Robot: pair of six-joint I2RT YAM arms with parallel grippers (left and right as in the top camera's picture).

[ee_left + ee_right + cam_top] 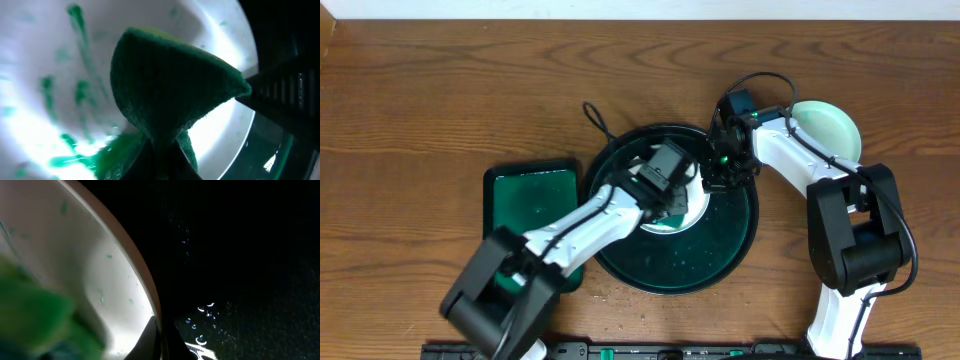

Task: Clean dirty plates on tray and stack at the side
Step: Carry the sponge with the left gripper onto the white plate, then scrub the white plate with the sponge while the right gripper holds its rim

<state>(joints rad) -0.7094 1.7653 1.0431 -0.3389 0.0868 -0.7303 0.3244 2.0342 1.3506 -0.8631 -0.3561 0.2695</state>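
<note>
Left gripper (667,183) pinching sponge (165,85), plate (40,115) directly beneath. Right gripper (725,172) nipped on rim, side toward table's right edge; all inside tray (740,240).

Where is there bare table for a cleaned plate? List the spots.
Bare wood: left of the small green tray; the back strip beyond the round tray; far right past the side plate. Crowded: the round tray's middle, where left arm and right arm meet over a smeared plate.
</note>
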